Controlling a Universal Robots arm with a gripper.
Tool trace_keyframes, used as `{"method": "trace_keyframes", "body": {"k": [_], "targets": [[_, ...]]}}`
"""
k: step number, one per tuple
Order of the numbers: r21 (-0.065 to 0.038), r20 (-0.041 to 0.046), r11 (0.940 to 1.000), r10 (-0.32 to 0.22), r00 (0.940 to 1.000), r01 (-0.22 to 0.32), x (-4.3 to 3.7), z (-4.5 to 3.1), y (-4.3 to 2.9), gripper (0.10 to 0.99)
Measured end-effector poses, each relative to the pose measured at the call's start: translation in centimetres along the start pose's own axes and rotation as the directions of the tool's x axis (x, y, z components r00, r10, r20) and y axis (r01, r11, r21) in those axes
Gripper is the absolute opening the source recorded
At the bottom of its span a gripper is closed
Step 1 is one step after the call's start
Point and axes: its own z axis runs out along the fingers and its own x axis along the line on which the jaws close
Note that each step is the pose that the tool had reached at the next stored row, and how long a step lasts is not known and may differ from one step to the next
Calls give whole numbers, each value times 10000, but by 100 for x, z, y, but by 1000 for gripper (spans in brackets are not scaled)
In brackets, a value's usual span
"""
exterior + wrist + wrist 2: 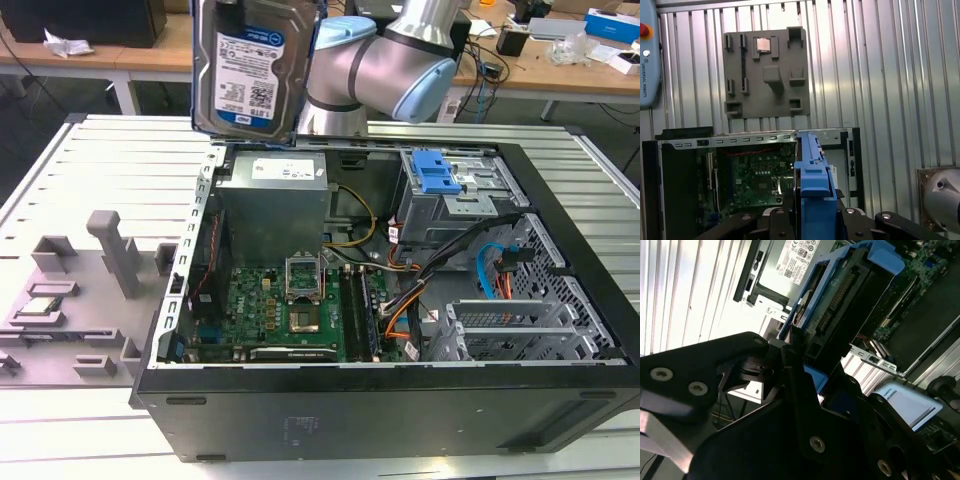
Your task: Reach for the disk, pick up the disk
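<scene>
Slatted metal bench (70,420) nearest me carries an open computer case (380,410). Above its far wall hangs the disk (255,65), upright and clear of the case: silver metal, white-and-blue label facing me, blue side rails. The pincer (813,215) is clamped tight on it, with the grey arm (385,70) just beyond.

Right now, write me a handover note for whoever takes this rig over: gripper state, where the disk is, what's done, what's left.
Gripper: shut on the disk, clamping it from both sides.
Disk: held upright in the air above the open computer case, clear of its bays, with the label facing the exterior view.
Done: reach and pick-up both look complete.
Left: nothing of this task appears undone.
</scene>
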Motion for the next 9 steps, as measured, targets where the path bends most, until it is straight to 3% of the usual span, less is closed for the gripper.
{"method": "trace_keyframes", "body": {"k": [9], "targets": [[0,0,10000,-1,10000,1,-27,-12,-306,373]]}}
